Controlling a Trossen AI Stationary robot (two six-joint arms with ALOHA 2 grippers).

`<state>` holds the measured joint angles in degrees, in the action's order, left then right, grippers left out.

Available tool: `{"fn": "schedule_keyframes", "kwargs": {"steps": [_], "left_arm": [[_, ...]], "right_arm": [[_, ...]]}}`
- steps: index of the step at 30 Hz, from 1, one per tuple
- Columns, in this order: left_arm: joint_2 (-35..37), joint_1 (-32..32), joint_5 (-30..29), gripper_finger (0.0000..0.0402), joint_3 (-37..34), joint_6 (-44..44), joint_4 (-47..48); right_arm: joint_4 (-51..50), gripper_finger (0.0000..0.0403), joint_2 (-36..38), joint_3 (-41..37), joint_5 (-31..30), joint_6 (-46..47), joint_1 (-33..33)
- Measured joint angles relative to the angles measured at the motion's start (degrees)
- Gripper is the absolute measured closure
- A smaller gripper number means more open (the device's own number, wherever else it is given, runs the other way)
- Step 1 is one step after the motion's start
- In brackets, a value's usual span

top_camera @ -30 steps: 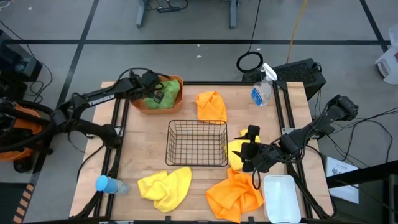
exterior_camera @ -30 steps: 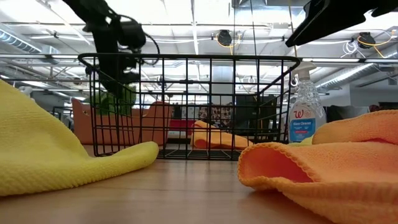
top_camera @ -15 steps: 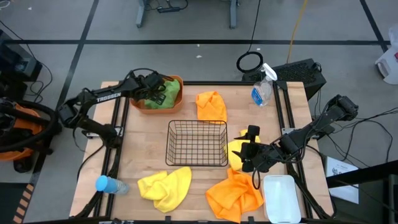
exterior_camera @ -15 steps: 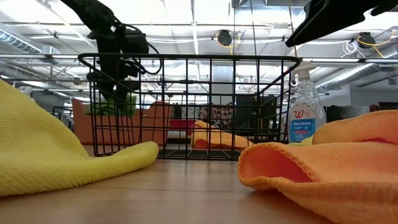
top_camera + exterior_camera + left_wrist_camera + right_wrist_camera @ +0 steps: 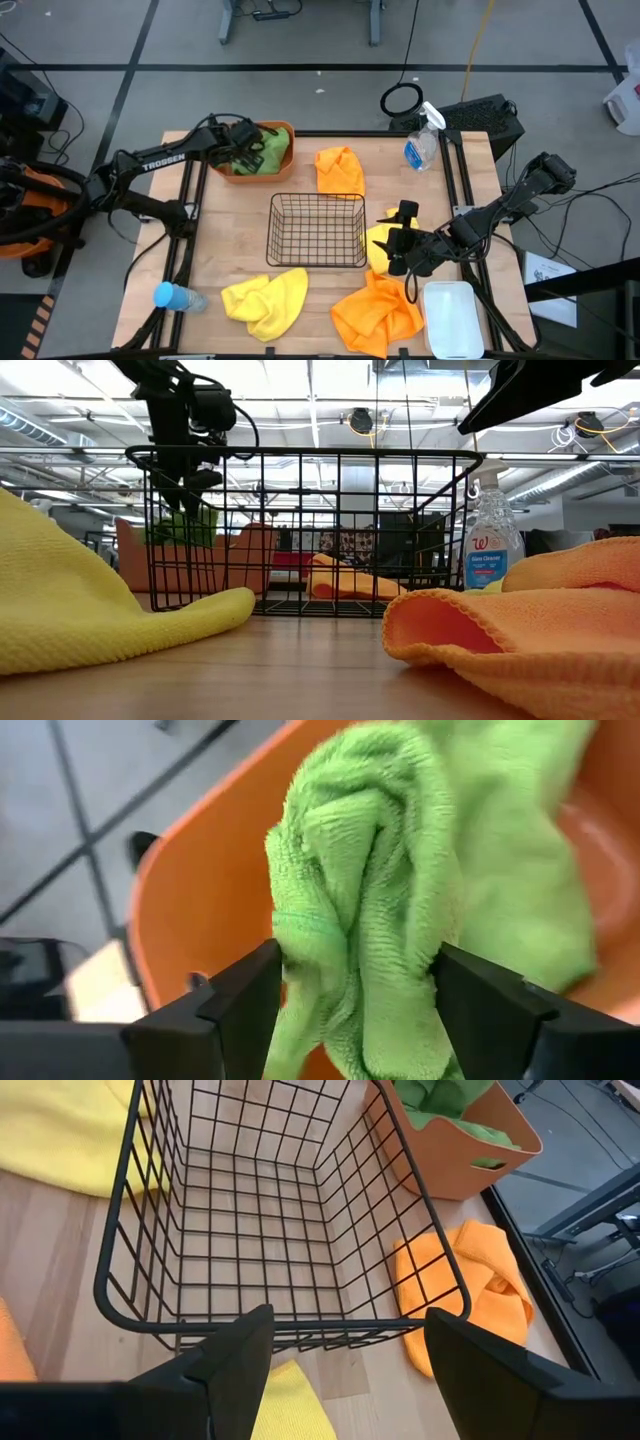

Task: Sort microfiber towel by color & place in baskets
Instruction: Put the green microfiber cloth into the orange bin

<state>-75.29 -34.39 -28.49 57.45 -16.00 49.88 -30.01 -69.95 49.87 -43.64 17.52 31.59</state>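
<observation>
The orange tub [image 5: 226,172] stands at the far left corner with green towels [image 5: 270,146] in it. My left gripper [image 5: 247,150] hangs open over the tub, with a bunched green towel [image 5: 370,900] between its fingers. My right gripper [image 5: 396,246] is open and holds nothing. It hovers over a yellow towel [image 5: 378,238], just right of the black wire basket [image 5: 270,232]. An orange towel [image 5: 340,170] lies beyond the basket. A yellow towel [image 5: 265,298] and an orange towel [image 5: 378,312] lie near the front edge. The white bin [image 5: 452,318] stands at the front right. My left gripper stands open on either side of an upright fold of the green towel [image 5: 330,930], coming slanting down from above. Whether its fingers touch the cloth I cannot tell. The towel rests in the orange tub [image 5: 190,890].
A clear spray bottle [image 5: 422,146] stands at the far right corner. A blue-capped bottle [image 5: 178,296] lies at the near left. Bare tabletop shows to the left of the wire basket.
My left gripper has opened over the orange tub and let go of the green towel, which now sits in the tub between its fingers.
</observation>
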Motion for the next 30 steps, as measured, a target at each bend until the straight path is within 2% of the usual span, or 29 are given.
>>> {"fn": "schedule_keyframes", "kwargs": {"steps": [2,9,15,20,30], "left_arm": [[-0.1,-0.6,-1.5,0.0152,0.0,0.0,-0.3],[0.0,-1.1,-0.7,0.0130,0.0,0.2,-0.9],[0.2,0.7,6.5,0.0136,0.0,-0.2,-1.2],[-1.8,0.1,6.1,0.0192,0.0,0.2,-2.5],[-9.5,-5.7,4.0,0.0357,0.1,0.4,-5.6]], "right_arm": [[0.0,0.0149,0.0,0.0,0.0,0.0,0.0],[-0.1,0.0149,0.0,0.0,0.1,1.0,0.0],[-0.2,0.0149,0.0,0.0,0.1,1.0,0.0],[-0.1,0.0149,0.0,0.0,0.0,0.8,0.0],[-0.1,0.0149,0.0,0.0,0.1,1.9,0.0]]}}
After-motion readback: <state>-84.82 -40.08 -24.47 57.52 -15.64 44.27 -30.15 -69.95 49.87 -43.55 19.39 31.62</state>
